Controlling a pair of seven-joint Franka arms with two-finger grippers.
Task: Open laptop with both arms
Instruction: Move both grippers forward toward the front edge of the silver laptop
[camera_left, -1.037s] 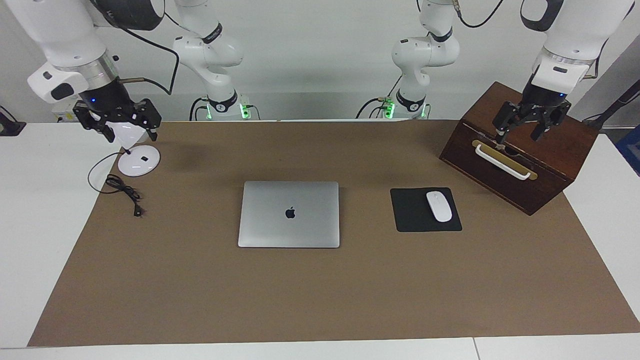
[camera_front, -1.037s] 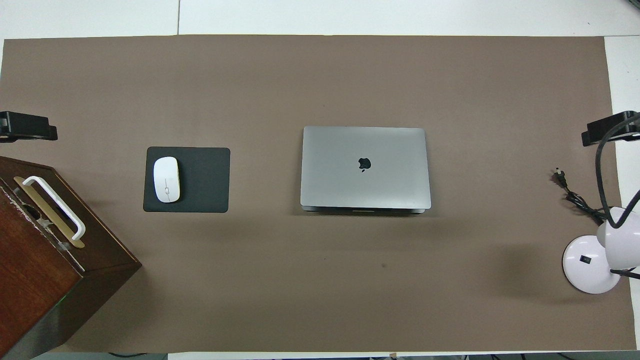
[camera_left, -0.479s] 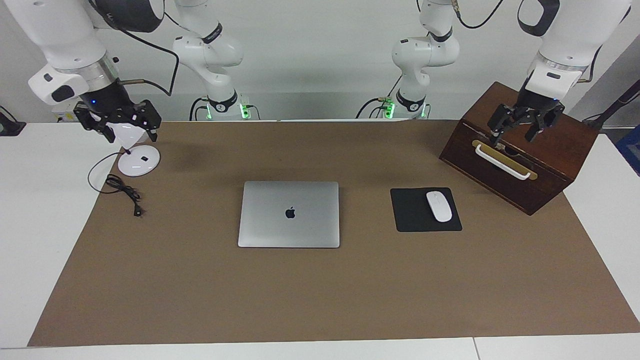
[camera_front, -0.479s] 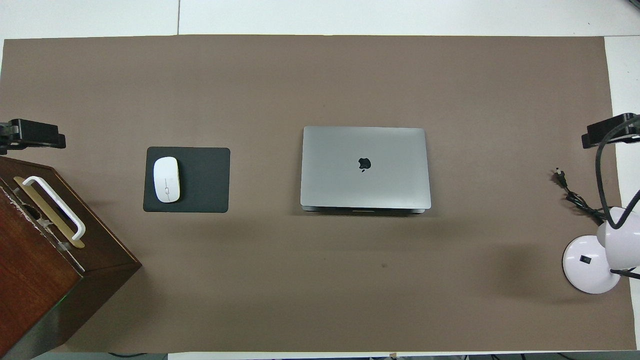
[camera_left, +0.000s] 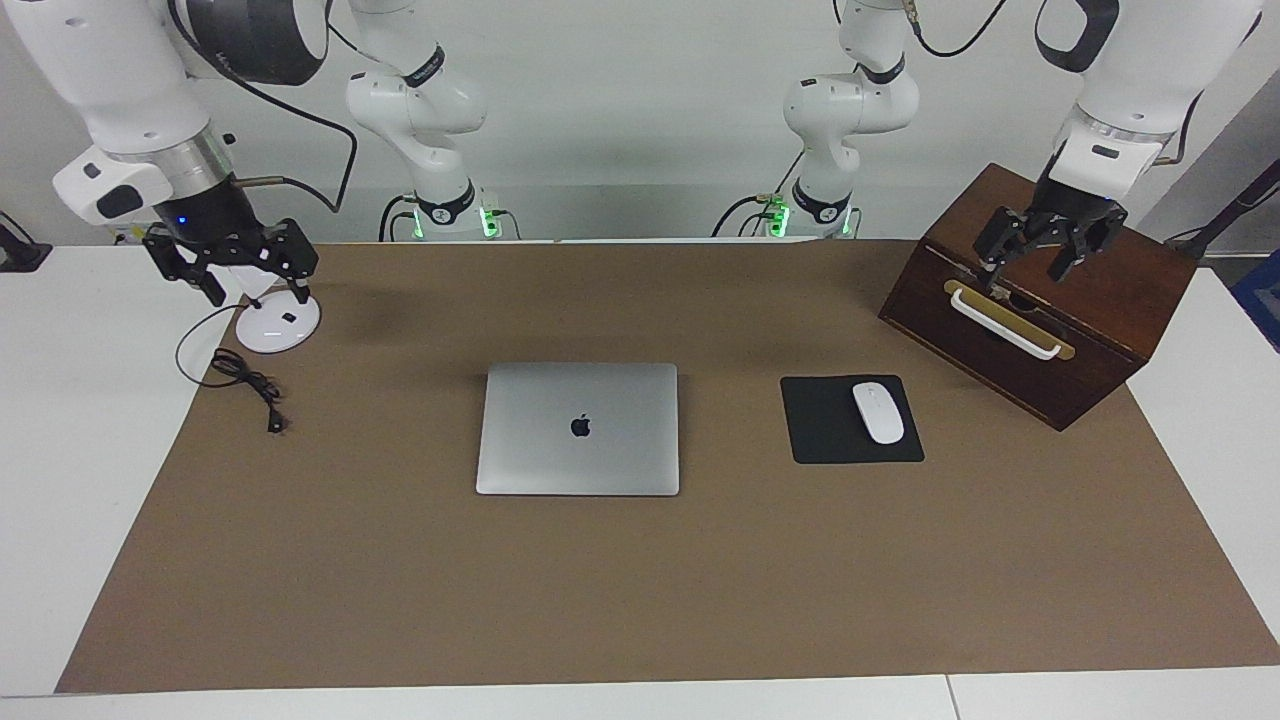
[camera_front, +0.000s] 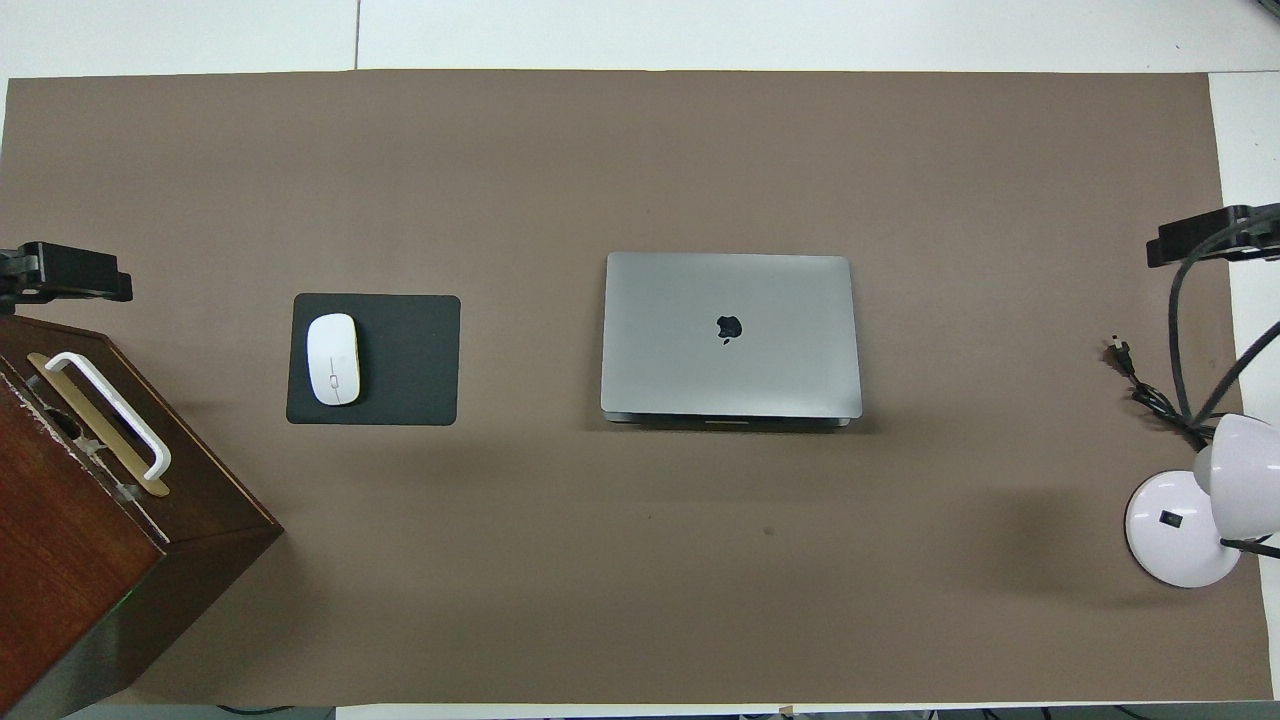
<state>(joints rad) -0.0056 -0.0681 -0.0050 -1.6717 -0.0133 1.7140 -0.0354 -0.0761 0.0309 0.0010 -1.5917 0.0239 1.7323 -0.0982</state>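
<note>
A closed laptop (camera_left: 578, 428) lies flat at mid-table on the brown mat (camera_left: 640, 580), logo up, between a mouse pad (camera_left: 850, 420) w/ white mouse (camera_left: 877, 412) toward the left arm's end and a desk lamp (camera_left: 277, 320) toward the right arm's end, placed, it seems, so each arm can take a side. Neither arm is on it yet. The left gripper (camera_left: 1040, 250) hangs over the wooden box (camera_left: 1040, 300), fingers spread apart, nothing in them; the right gripper (camera_left: 250, 272) hovers well beyond the lamp's base, fingers likewise apart and empty. Both sit well apart from the laptop, at opposite ends of the table. The lid is fully down, so the task looks unstarted; next move is prob. one gripper steadying the base while the other lifts the lid edge nearer the robots. Overhead, only the black tips show at the frame edges.
</note>
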